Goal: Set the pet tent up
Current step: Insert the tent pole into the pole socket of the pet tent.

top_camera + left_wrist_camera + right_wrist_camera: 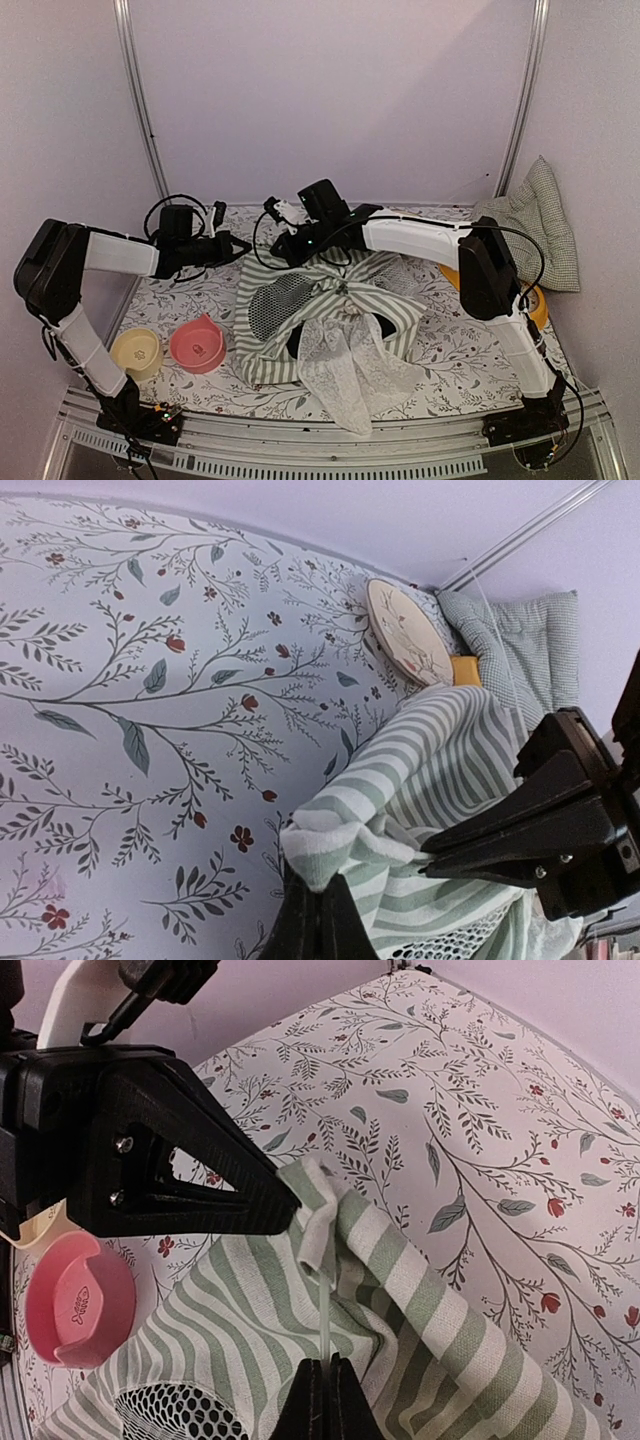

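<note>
The pet tent lies collapsed mid-table: green-and-white striped cloth, a round black mesh window and a white lace curtain spilling toward the front. My left gripper is shut on a folded corner of the striped fabric at the tent's back left edge. My right gripper is shut on a thin edge of the striped fabric at the same corner. Both grippers meet there, left gripper and right gripper nearly touching.
A pink bowl and a pale yellow bowl sit front left of the tent. A gingham cushion leans in the back right corner, beside a round patterned disc and an orange-yellow item. The floral tablecloth covers the table.
</note>
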{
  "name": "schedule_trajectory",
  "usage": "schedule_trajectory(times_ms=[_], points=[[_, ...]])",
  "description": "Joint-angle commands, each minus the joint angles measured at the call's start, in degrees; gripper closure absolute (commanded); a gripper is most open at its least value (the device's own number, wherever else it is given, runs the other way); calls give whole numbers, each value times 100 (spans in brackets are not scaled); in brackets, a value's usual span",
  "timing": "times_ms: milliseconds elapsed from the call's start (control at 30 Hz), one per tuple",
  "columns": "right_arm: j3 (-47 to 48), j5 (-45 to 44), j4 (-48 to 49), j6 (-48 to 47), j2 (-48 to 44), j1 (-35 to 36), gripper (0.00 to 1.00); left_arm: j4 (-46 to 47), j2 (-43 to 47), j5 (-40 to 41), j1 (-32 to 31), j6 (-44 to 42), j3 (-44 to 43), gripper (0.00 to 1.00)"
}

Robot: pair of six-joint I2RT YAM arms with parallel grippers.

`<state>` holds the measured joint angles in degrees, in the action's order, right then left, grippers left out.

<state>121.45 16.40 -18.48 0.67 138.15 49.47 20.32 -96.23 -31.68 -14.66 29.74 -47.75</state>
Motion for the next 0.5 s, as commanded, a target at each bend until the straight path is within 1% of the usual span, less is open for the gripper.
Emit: schedule_trajectory(times_ms=[0,67,167,300,367,467], points=[[-74,-46,-390,-5,61,-13,100,30,194,-122,-1,-292,-162,100],[-69,-124,-386,28,54,-63,100,154,248,-299,-17,-344,-112,100],[-77,68,-298,84,-4,-125,100,373,323,-370,-23,-273,41,100],[-109,334,-97,-5,-155,-17,100,334,187,-477,-27,-290,2,100],[-102,469,-33,-233,-195,52,100,282,89,-514,-35,-313,-51,100],[-104,478,26,-290,-231,114,100,261,11,-530,-52,-343,-92,100]])
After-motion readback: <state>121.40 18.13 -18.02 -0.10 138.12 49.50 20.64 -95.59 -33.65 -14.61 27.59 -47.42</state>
